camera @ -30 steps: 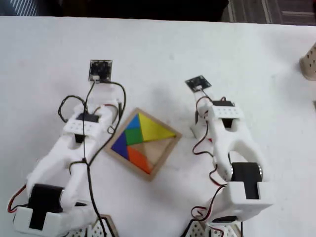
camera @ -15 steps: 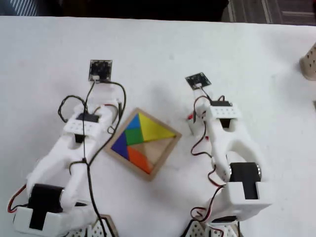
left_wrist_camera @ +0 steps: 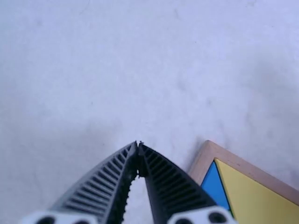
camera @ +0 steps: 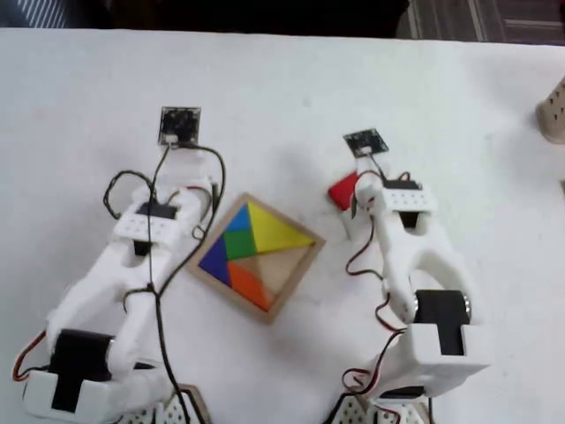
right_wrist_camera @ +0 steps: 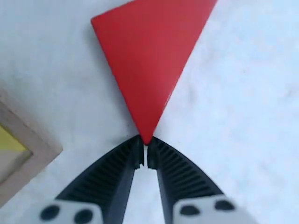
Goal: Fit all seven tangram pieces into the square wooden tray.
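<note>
The square wooden tray point(camera: 305, 256) lies between the two arms, turned like a diamond. It holds yellow point(camera: 272, 230), blue, green, dark blue and orange point(camera: 247, 284) pieces, and bare wood shows in its right part. A red triangle point(camera: 342, 190) lies flat on the table to the right of the tray, beside the right arm point(camera: 404, 225). My right gripper point(right_wrist_camera: 144, 148) is shut, and its tips touch the pointed corner of the red triangle point(right_wrist_camera: 148, 65). My left gripper point(left_wrist_camera: 138, 145) is shut on nothing, just off the tray's corner point(left_wrist_camera: 208, 151), over bare table.
A perforated wooden block point(camera: 553, 110) stands at the right edge. Loose black and red cables run along both arms. White table stretches behind the tray and out to the far left.
The right arm's wrist has shifted a little to the right and away. The red triangle, earlier almost hidden under it, now shows beside it. The left arm is still.
</note>
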Available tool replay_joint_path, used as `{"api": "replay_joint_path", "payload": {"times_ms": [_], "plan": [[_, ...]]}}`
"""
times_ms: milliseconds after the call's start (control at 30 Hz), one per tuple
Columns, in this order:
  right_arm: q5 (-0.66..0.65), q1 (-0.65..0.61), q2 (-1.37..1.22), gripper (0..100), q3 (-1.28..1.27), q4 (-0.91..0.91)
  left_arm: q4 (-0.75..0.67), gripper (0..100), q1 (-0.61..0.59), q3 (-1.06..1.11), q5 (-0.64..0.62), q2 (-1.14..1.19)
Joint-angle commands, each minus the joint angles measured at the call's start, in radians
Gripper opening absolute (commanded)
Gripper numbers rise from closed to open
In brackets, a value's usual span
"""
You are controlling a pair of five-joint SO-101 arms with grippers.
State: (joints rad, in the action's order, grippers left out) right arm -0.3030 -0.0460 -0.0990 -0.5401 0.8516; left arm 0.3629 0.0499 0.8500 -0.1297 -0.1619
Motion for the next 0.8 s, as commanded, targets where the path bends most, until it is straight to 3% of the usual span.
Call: {"api": "replay_joint_path", "payload": {"times_ms": [0, 100, 300, 433, 567, 767], "plan": [[0.114, 0.022, 0.045, 2.2, 0.063, 0.010, -0.020, 2, 0.013, -0.061, 0.011, -0.002], [0.193, -0.001, 0.065, 6.8, 0.109, 0.073, -0.023, 2, 0.015, -0.061, 0.011, -0.002], [0.275, -0.093, 0.033, 29.0, 0.175, 0.047, -0.025, 2, 0.015, -0.061, 0.011, -0.002], [0.287, -0.110, -0.051, 27.7, 0.285, 0.019, -0.025, 2, 0.015, -0.061, 0.011, -0.002], [0.400, -0.110, -0.199, 26.5, 0.442, 0.030, -0.026, 2, 0.015, -0.063, 0.011, -0.002], [0.408, -0.110, -0.354, 26.3, 0.644, 0.165, -0.026, 2, 0.016, -0.068, 0.011, -0.002]]}}
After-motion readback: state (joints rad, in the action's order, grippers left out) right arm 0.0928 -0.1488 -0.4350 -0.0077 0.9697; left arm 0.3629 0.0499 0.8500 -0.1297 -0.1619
